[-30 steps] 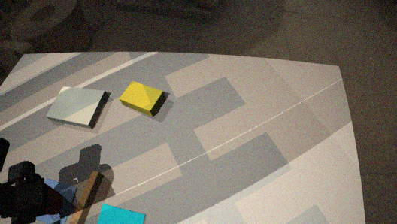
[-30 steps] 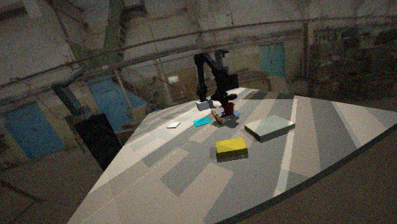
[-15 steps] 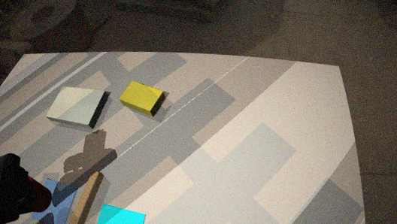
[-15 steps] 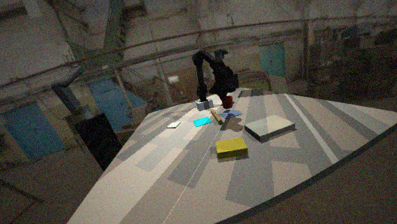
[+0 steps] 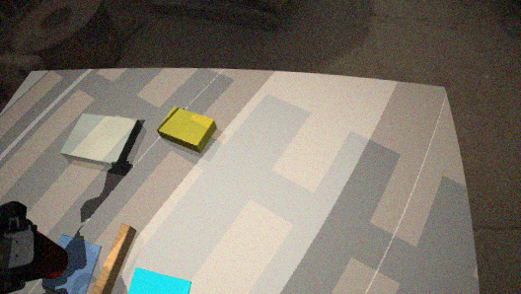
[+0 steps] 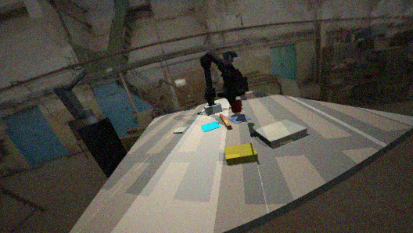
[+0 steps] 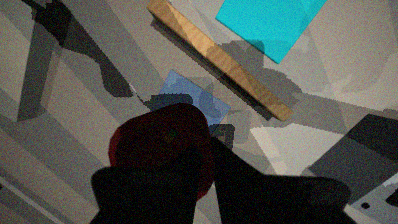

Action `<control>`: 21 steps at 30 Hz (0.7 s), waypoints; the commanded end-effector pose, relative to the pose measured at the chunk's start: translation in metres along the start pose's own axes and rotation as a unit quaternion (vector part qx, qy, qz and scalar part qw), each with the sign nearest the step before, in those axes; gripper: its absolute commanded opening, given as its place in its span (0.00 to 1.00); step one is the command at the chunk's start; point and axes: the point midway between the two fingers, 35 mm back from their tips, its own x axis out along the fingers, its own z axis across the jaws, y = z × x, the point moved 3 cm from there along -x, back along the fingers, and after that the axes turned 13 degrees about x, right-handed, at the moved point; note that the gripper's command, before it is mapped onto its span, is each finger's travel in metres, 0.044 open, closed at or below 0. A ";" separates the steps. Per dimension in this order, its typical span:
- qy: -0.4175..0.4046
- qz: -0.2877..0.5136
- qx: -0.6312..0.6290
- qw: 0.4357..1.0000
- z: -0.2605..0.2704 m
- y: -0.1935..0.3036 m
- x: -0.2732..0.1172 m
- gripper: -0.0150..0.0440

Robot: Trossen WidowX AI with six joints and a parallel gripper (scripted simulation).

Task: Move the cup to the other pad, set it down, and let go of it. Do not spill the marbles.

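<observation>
The dark red cup (image 5: 51, 254) (image 6: 236, 105) (image 7: 155, 137) is held by its wall, a little above the table at the blue pad (image 5: 92, 258) (image 6: 245, 117) (image 7: 172, 84). My gripper (image 7: 206, 141) is shut on it, with one finger over the cup's opening and one outside. The cup may lean a little; its exact tilt is unclear. Inside it is dark, with only a faint greenish spot in the wrist view, so the marbles cannot be made out. The cyan pad (image 5: 160, 283) (image 6: 210, 127) (image 7: 270, 27) lies across a wooden bar from the blue pad, with nothing on it.
The wooden bar (image 5: 114, 257) (image 6: 225, 121) (image 7: 215, 57) lies between the two pads. A yellow block (image 5: 187, 126) (image 6: 240, 150) and a pale flat box (image 5: 101, 137) (image 6: 279, 130) stand farther off. A small white tile (image 6: 180, 130) lies beyond the cyan pad. Shadows cross the blue pad.
</observation>
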 end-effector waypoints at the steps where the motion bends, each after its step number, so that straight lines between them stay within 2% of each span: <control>1: 0.000 0.000 0.000 1.000 0.000 0.000 0.000 0.25; 21: -0.001 0.000 -0.001 1.000 -0.012 -0.029 0.001 0.25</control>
